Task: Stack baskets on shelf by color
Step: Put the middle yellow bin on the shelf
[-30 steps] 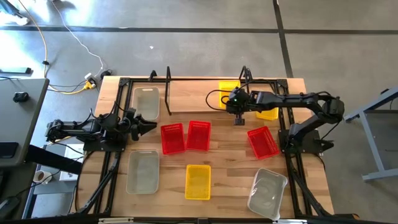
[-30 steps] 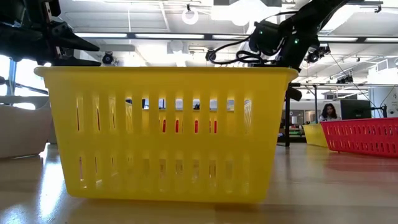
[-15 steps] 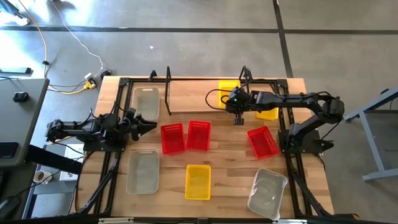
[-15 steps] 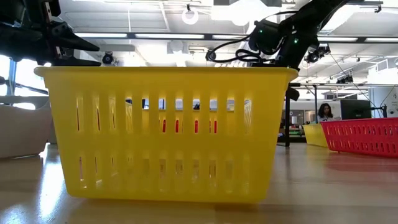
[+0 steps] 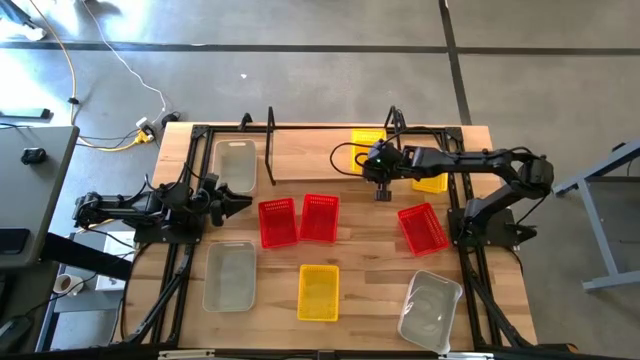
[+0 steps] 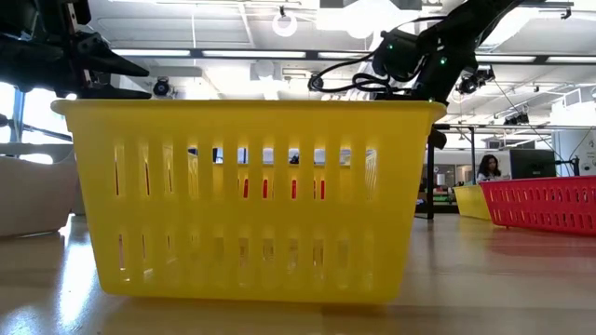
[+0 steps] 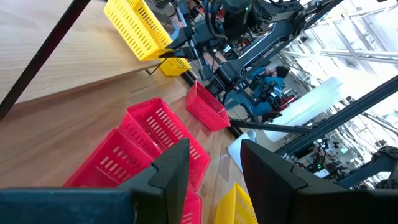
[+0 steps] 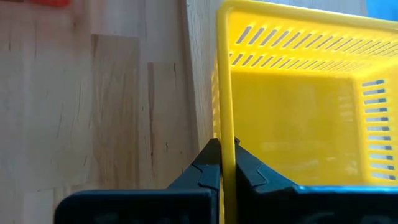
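The right gripper (image 8: 225,163) pinches a yellow basket's (image 8: 298,99) rim on the shelf (image 5: 310,150) — likely seating it with its colour — while the left gripper (image 7: 211,168), fingers parted and empty, waits at the left edge.

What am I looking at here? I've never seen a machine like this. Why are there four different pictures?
These are two robot arms working at a wooden table. One picture looks straight down from above. One is taken at table height, right in front of the front yellow basket. The other two come from a camera on each arm's wrist. Red baskets and clear baskets lie on the table. The right gripper, the arm's two-fingered hand, is shut on the rim of another yellow basket. The left gripper is open and empty, waiting at the table's left side.
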`<state>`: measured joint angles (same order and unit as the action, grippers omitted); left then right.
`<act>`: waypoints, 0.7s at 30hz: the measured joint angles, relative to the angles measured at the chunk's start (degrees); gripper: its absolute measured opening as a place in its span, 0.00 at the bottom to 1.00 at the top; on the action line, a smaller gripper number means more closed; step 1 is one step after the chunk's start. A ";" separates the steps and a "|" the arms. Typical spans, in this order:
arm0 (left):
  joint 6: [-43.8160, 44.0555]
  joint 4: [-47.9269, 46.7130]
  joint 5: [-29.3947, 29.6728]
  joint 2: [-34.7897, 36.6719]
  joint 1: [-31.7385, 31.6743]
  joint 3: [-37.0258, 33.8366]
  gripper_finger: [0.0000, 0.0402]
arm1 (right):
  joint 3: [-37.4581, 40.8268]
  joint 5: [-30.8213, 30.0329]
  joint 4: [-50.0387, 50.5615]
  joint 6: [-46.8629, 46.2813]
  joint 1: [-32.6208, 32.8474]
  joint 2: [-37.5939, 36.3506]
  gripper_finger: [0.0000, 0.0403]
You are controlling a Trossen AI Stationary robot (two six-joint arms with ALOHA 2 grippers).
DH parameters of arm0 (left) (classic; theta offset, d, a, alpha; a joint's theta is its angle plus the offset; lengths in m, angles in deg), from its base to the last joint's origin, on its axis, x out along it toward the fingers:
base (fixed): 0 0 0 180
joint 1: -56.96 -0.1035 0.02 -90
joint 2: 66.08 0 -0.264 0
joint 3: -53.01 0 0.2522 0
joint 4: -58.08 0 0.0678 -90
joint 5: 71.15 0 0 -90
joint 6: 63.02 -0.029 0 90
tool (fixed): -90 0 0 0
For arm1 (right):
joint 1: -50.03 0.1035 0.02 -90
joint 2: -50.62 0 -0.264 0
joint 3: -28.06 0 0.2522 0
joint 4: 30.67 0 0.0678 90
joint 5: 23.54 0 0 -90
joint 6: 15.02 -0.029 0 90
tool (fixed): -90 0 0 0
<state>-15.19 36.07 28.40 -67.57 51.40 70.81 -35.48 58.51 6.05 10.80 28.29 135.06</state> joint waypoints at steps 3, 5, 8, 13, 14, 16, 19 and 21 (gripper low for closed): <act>-0.01 0.00 0.01 0.00 -0.01 0.01 0.33 | 0.00 0.40 -0.10 0.12 0.00 0.00 0.00; 0.00 0.00 0.01 0.02 0.00 0.00 0.33 | 0.00 1.05 -0.11 0.14 0.00 0.00 0.00; 0.00 0.00 0.01 0.00 0.00 0.00 0.33 | 0.00 1.10 -0.13 1.03 0.00 0.00 0.00; 0.00 0.00 0.01 0.00 0.00 0.02 0.33 | 0.00 1.16 -1.08 2.69 0.00 0.00 0.00; 0.00 0.00 0.01 0.02 0.00 0.02 0.33 | 0.00 1.16 -1.31 2.71 0.00 0.00 0.00; 0.00 0.00 0.01 0.00 -0.01 0.00 0.33 | -0.02 1.02 -1.62 2.71 0.00 0.00 0.00; 0.00 0.00 0.03 0.01 -0.01 0.00 0.33 | -0.02 0.96 -1.62 2.65 0.00 0.00 0.01; 0.03 0.01 0.01 0.00 0.00 0.00 0.33 | -0.02 1.09 -1.55 2.59 0.00 0.00 0.04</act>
<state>-15.16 36.09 28.41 -67.57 51.40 70.80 -35.50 59.61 4.49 13.39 28.29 135.06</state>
